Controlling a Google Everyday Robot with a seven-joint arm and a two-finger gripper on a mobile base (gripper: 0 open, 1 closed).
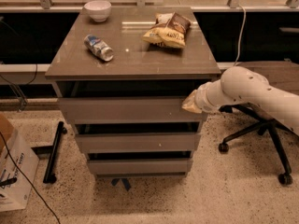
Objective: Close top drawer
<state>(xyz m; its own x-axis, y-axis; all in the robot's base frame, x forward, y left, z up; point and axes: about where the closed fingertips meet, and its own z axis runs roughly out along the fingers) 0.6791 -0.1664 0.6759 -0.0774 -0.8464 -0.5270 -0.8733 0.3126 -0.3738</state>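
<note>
Gripper at right end of top drawer front, grip state impossible to tell, flat grey front, dark gap above.

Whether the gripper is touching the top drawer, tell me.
Cannot tell. In the camera view the gripper overlaps the right end of the top drawer, hiding any contact or gap.

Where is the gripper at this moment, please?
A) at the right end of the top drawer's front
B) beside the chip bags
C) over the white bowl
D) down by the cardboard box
A: the gripper is at the right end of the front of the top drawer, just under the tabletop.
</note>
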